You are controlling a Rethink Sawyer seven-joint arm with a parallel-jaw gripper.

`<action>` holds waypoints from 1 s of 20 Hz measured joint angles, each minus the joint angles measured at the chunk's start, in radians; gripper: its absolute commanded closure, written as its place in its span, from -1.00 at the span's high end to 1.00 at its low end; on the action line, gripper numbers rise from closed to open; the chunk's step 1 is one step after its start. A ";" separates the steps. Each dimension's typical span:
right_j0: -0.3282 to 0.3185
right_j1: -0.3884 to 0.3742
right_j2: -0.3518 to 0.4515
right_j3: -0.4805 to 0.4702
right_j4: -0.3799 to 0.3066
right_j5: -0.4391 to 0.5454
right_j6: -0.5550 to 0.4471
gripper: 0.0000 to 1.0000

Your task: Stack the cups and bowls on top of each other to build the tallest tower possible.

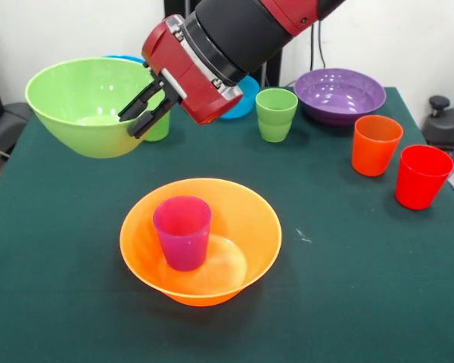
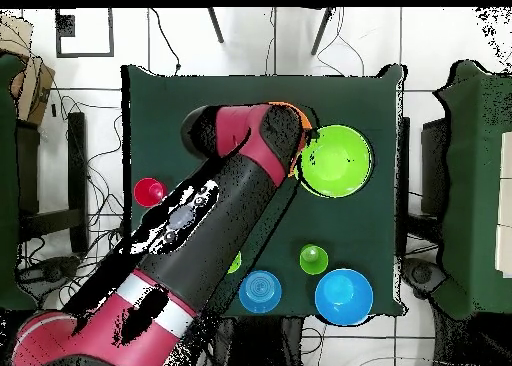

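My gripper (image 1: 140, 113) is shut on the right rim of the lime green bowl (image 1: 76, 106) at the far left, one finger inside and one outside. The bowl is off the cloth. In the overhead view the green bowl (image 2: 335, 160) lies just right of my arm. The big orange bowl (image 1: 250, 219) sits in the middle near the front, with the purple cup (image 1: 181, 231) upright inside it. One green cup (image 1: 275, 113) stands behind it. A second green cup (image 1: 160, 130) is partly hidden behind my gripper.
The purple bowl (image 1: 339, 94) is at the far right. The orange cup (image 1: 375, 144) and red cup (image 1: 421, 175) stand at the right edge. A blue bowl (image 1: 242, 102) shows behind my arm, and another blue bowl (image 1: 125, 58) behind the green bowl.
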 measured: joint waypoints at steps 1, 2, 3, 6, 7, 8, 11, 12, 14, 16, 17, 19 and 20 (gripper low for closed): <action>0.001 0.004 -0.005 -0.004 0.002 0.006 0.000 -1.00; 0.002 0.009 -0.011 -0.009 0.005 0.013 0.000 -1.00; 0.002 0.011 -0.014 -0.012 0.007 0.017 0.000 -1.00; 0.001 0.017 -0.016 -0.023 0.021 0.020 0.000 -1.00; 0.001 0.018 -0.016 -0.025 0.026 0.020 0.000 -1.00; 0.000 0.019 -0.016 -0.026 0.031 0.020 0.000 -1.00; -0.001 0.024 -0.016 -0.029 0.044 0.019 0.000 -1.00; -0.001 0.028 -0.016 -0.029 0.049 0.018 0.000 -1.00; -0.001 0.041 -0.016 -0.029 0.063 0.008 0.000 -1.00; -0.001 0.049 -0.016 -0.029 0.072 0.001 0.000 -1.00; -0.001 0.061 -0.016 -0.029 0.082 -0.009 0.000 -1.00; -0.001 0.072 -0.016 -0.029 0.091 -0.018 0.001 -1.00; -0.001 0.076 -0.016 -0.029 0.095 -0.023 0.001 -1.00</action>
